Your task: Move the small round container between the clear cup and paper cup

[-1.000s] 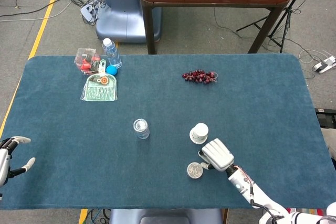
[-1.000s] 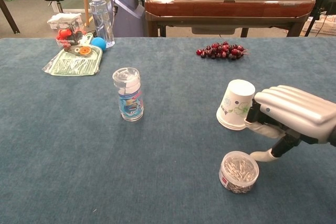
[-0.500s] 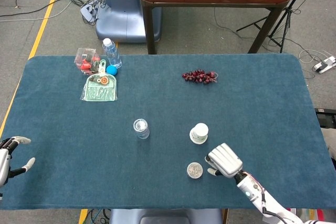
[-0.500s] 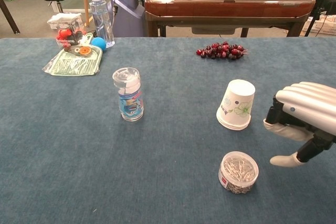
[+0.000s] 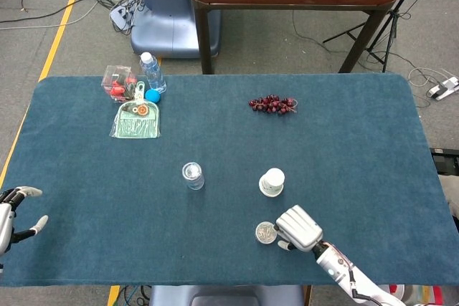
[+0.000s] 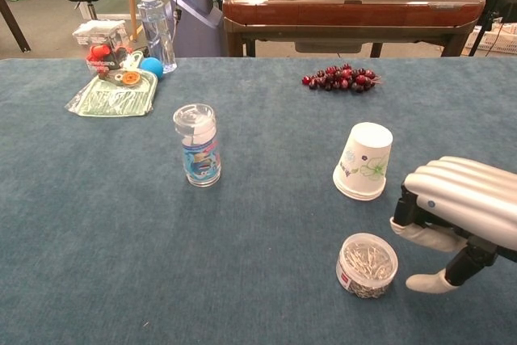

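Now the small round container [image 6: 367,265] sits on the worktop [image 6: 97,224] at five o'clock of the paper cup [image 6: 364,161], well apart from the clear cup [image 6: 198,145]. Right robot hand [image 6: 460,214] hovers just beside it at three o'clock, fingers spread, holding nothing. Left robot hand [image 5: 16,213] lies spread at the worktop's nine o'clock edge.

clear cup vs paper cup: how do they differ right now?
The clear cup stands upright with a lid on top; the paper cup sits upside down on its rim. The clear cup is see-through with a blue printed band; the paper cup is opaque white with a green leaf print. The clear cup looks slimmer, the paper cup flares toward its base. Both stand untouched on the blue table.
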`<state>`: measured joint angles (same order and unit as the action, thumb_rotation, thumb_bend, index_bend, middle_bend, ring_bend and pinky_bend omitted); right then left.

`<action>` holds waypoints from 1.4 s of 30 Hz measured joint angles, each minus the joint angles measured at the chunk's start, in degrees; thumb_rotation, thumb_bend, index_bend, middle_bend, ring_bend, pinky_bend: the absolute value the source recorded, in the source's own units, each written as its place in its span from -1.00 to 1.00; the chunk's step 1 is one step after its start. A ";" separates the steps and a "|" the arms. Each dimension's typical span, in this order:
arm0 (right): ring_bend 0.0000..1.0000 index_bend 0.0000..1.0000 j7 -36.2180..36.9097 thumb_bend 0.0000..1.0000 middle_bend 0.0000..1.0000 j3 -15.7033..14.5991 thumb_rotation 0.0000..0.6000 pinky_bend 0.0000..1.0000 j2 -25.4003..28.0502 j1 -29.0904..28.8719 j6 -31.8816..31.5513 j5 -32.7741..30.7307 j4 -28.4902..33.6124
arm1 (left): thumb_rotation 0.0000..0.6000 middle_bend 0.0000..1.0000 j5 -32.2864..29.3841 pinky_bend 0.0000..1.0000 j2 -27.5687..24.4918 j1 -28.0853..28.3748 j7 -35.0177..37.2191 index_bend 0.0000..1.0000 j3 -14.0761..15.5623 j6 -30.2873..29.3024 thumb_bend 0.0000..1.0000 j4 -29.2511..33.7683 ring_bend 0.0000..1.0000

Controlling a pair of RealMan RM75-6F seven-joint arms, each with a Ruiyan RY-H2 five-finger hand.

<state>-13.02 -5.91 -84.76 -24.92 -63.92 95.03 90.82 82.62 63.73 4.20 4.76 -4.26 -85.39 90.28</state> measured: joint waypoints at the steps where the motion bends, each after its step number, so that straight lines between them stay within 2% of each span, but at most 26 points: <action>1: 1.00 1.00 0.02 -1.00 1.00 0.03 1.00 1.00 -0.30 -0.04 0.06 0.06 -0.24 | 1.00 -0.31 -0.01 0.10 -0.03 -0.01 0.01 -0.25 -0.01 -0.03 -0.51 0.03 -0.40; 24: 1.00 1.00 2.24 -1.00 1.00 3.89 1.00 1.00 -8.14 -2.29 0.51 -0.82 -9.11 | 1.00 -0.30 -0.31 0.10 -0.56 -0.21 0.54 -0.25 -0.19 -0.12 -0.51 0.31 -0.40; 42: 1.00 1.00 2.70 -1.00 1.00 6.69 1.00 1.00 -13.66 -5.64 1.36 -1.40 -13.20 | 1.00 -0.30 -0.63 0.10 -1.04 -0.41 1.10 -0.25 -0.39 -0.23 -0.52 0.60 -0.40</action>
<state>-10.31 0.78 -98.42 -30.56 -62.56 93.63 77.62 81.99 62.70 3.79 5.86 -4.65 -85.62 90.87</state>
